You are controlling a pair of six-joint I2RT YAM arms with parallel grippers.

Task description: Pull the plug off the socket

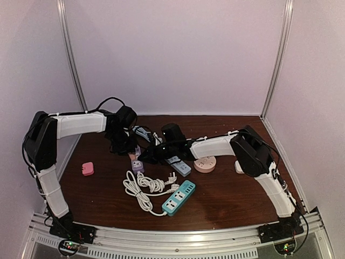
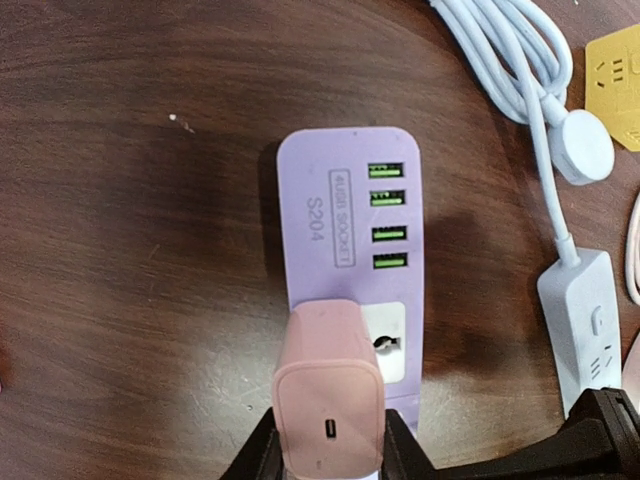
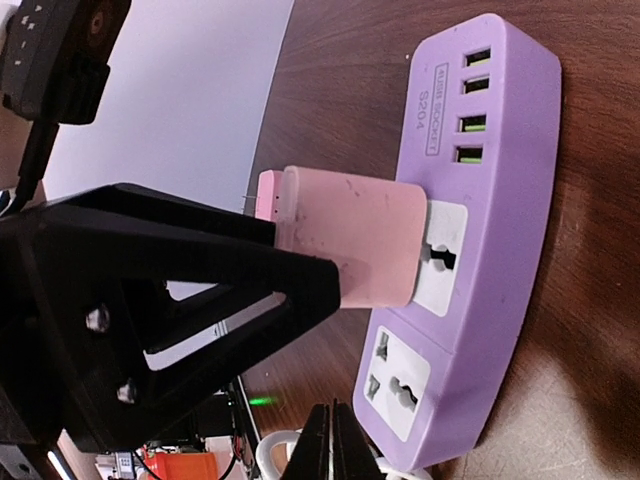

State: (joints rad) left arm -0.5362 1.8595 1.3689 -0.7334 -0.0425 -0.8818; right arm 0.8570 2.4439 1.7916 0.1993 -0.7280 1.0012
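1. Progress: the grab looks done, the pull doesn't. The pink plug (image 2: 325, 380) sits in the first big outlet of the purple power strip (image 2: 350, 230), just past the row of four USB ports. From the right wrist view its face is flush against the white outlet plate and no prongs show, so I'd say it's not out yet.
2. The left gripper (image 2: 330, 455) has closed in on the plug's outer end, with a black finger against each side. It looks like a firm pinch.
3. The right gripper (image 3: 330, 440) has its fingers pressed together with nothing between them that I can see. It's down by the strip's near end, but I can't tell whether it's actually touching the strip or pinning it.
4. What's left is a straight pull away from the outlet face. My guess is the light strip lifts along with the plug if nothing holds it down.
5. There's clutter nearby. A white cable (image 2: 520, 60) and a white power strip (image 2: 585, 320) lie just to one side. A teal power strip (image 1: 179, 197) with a coiled cord (image 1: 143, 186) sits nearer the arm bases, and a round pink thing (image 1: 205, 164) is under the right arm. Nothing blocks the plug itself, but the two arms are crowded close together over it.
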